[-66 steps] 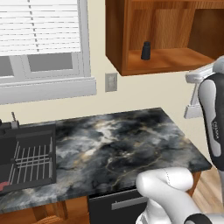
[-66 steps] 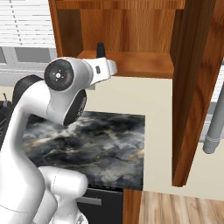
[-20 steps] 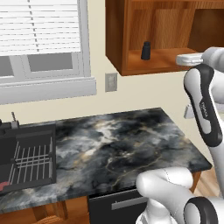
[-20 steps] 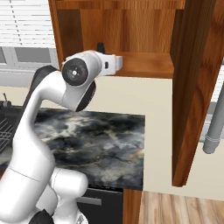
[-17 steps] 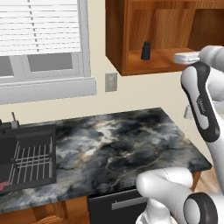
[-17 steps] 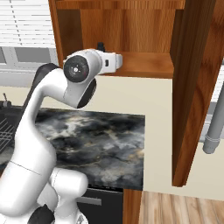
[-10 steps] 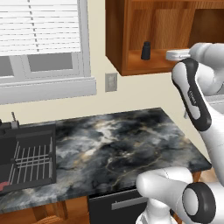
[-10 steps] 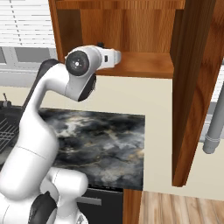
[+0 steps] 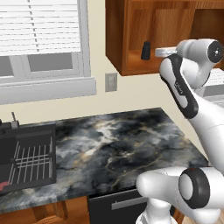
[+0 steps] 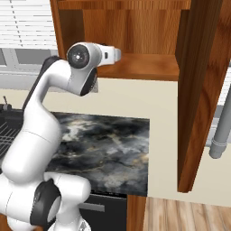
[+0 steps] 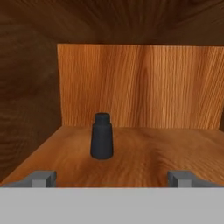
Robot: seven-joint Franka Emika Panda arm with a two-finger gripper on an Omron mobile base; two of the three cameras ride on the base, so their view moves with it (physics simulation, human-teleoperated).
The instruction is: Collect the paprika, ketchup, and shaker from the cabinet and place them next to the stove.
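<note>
The shaker (image 11: 102,135), small, dark and tapered, stands upright on the wooden shelf of the cabinet (image 11: 144,153), ahead of my hand and slightly left of centre. My gripper (image 11: 111,179) is open at the shelf's front edge, its fingertips (image 11: 41,178) set wide apart with nothing between them. In the left base view the shaker (image 9: 145,50) sits in the cabinet (image 9: 131,35) just left of my gripper (image 9: 157,52), with a small gap between them. The paprika, the ketchup and the stove are out of view.
The cabinet's open door (image 10: 198,90) juts out on the right. Below lies a dark marble counter (image 9: 118,144) with a black sink and rack (image 9: 26,157) at its left end. A wall outlet (image 9: 111,82) and a window (image 9: 39,43) are behind.
My arm has swung left and brought the hand level with the shelf, closing most of the gap to the shaker. The jaws stayed open. The shaker has not moved.
</note>
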